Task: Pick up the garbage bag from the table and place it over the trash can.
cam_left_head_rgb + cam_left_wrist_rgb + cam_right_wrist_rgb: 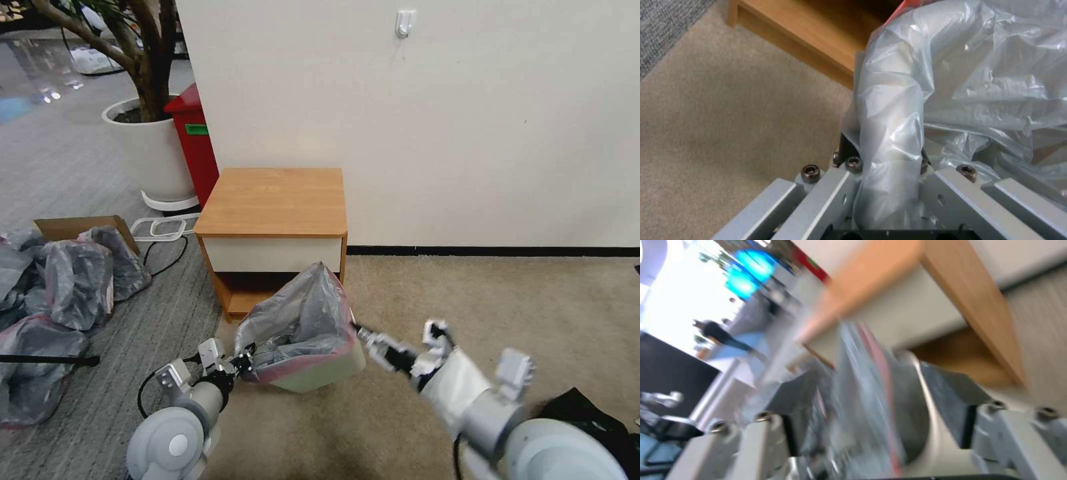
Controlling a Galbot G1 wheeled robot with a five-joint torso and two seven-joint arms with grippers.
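Observation:
The cream trash can (320,375) stands tilted on the carpet in front of the light-wood table (273,200). The grey garbage bag (300,313) with its pink rim band is draped over it and puffs up above the opening. My left gripper (244,362) is at the can's left rim. In the left wrist view its fingers (849,165) close around the bag-covered rim (889,126). My right gripper (357,331) is at the can's right rim. In the blurred right wrist view it (871,420) stands open, straddling the pink band (882,373) and the can's edge.
A pile of grey bags (67,280) and a cardboard box (73,227) lie on the floor to the left. A red bin (197,140) and a white planter (150,147) stand beside the table. A black bag (587,413) lies at the right, and a wall rises behind.

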